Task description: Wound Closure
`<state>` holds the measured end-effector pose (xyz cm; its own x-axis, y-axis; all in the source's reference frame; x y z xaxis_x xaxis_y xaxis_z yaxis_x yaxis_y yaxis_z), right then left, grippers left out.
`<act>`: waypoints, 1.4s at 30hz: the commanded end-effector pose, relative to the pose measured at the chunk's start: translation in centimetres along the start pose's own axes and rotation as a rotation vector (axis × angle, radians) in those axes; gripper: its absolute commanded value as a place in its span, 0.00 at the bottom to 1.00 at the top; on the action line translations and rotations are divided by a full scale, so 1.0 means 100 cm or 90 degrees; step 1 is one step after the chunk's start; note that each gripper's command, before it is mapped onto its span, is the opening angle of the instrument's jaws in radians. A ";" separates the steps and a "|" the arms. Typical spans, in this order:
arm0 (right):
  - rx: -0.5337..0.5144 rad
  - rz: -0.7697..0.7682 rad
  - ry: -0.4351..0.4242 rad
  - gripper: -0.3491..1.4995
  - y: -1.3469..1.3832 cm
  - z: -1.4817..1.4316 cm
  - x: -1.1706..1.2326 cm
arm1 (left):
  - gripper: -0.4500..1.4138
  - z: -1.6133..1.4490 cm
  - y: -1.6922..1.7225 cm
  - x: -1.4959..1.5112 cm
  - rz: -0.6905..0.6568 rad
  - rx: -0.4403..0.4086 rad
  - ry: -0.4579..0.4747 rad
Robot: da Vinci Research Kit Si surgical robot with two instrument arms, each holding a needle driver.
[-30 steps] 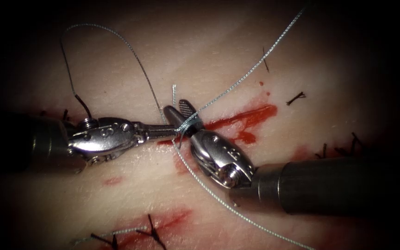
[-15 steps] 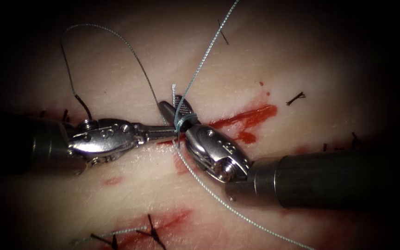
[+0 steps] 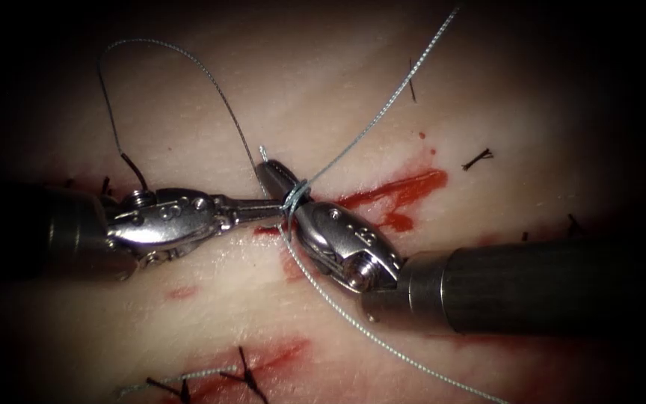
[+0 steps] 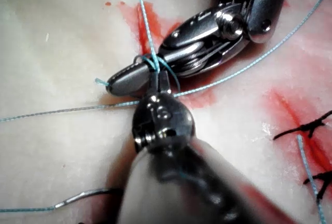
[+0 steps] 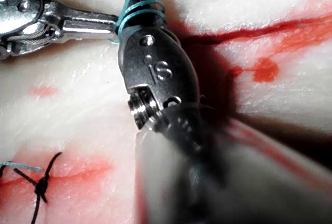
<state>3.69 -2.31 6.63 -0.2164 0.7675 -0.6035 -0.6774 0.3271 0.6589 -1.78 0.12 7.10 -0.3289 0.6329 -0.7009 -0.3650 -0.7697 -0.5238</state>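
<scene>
My right tool (image 3: 268, 171) comes in from the right with its jaws shut on the short thread end (image 3: 263, 152), which sticks out past the tip. Loops of blue thread (image 3: 295, 196) are wound around those jaws (image 5: 139, 10). My left tool (image 3: 277, 212) reaches in from the left, its thin jaws shut on the thread right at the loops (image 4: 155, 64). One strand runs up to the right, another (image 3: 383, 340) runs down to the right. The dark curved needle (image 3: 134, 170) lies free on the tissue beside the left tool's wrist, outside the tissue. The cut (image 3: 401, 187) shows red to the right.
Tied dark stitches (image 3: 244, 374) sit on a red line at the near edge. Cut thread bits (image 3: 478, 157) lie on the tissue at the right. A long thread arc (image 3: 188, 60) curves over the tissue at the upper left. The right shaft (image 3: 532, 288) crosses the lower right.
The right tool's jaws, open before, have shut on the short thread end and drawn slightly left. The long upper strand swung left, then back right. The left tool barely moved.
</scene>
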 end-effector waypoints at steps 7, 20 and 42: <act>0.028 -0.014 0.008 0.00 0.0002 -0.0007 -0.0015 | 0.00 -0.0007 -0.0052 -0.0005 -0.025 0.081 -0.011; 0.119 -0.058 -0.042 0.00 -0.0001 -0.0049 -0.0027 | 0.00 -0.0017 -0.0121 -0.0006 -0.010 0.185 -0.005; 0.295 -0.137 -0.148 0.00 0.0027 -0.0109 -0.0010 | 0.00 -0.0004 -0.0156 0.0022 0.052 0.206 0.009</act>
<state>2.68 -2.86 6.35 0.0943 0.7413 -0.6645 -0.2922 0.6587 0.6934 -1.20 1.50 7.70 -0.3601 0.5610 -0.7454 -0.5958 -0.7531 -0.2790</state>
